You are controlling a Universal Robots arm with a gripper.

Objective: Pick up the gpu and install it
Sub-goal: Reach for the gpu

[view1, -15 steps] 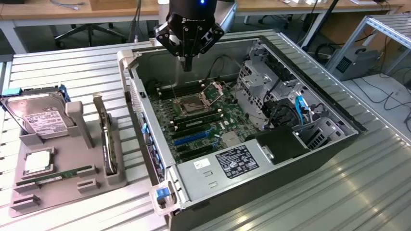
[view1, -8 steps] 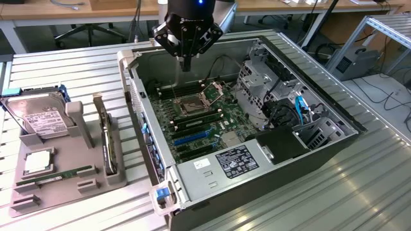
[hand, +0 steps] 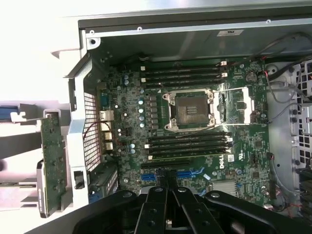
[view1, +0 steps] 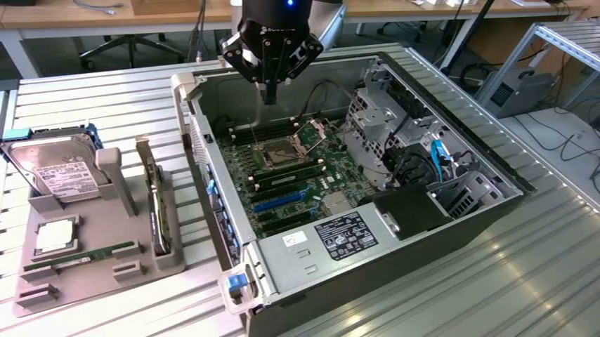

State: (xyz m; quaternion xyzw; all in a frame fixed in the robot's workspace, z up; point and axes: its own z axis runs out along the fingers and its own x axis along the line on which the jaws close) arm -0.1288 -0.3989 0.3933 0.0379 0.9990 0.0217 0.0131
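The gpu (view1: 159, 205) stands on edge in a slot of the grey holder (view1: 89, 284) at the exterior view's left, outside the case. It is a thin dark card with a metal bracket at its far end. The wrist view shows its greenish-brown board face (hand: 51, 161) beside the case's rear wall. My gripper (view1: 270, 95) hangs over the far end of the open computer case (view1: 468, 225), above the motherboard (view1: 292, 175). Its fingers are shut together with nothing between them. In the wrist view my gripper (hand: 168, 185) points down at the blue expansion slots (hand: 187, 173).
The holder also carries a silver hard drive (view1: 58, 175), a square processor (view1: 56, 235) and a green RAM stick (view1: 80, 258). Inside the case are the open CPU socket (hand: 189, 109), drive cages (view1: 380, 126) and loose cables (view1: 436, 158). Ribbed metal table (view1: 525, 281) lies all around.
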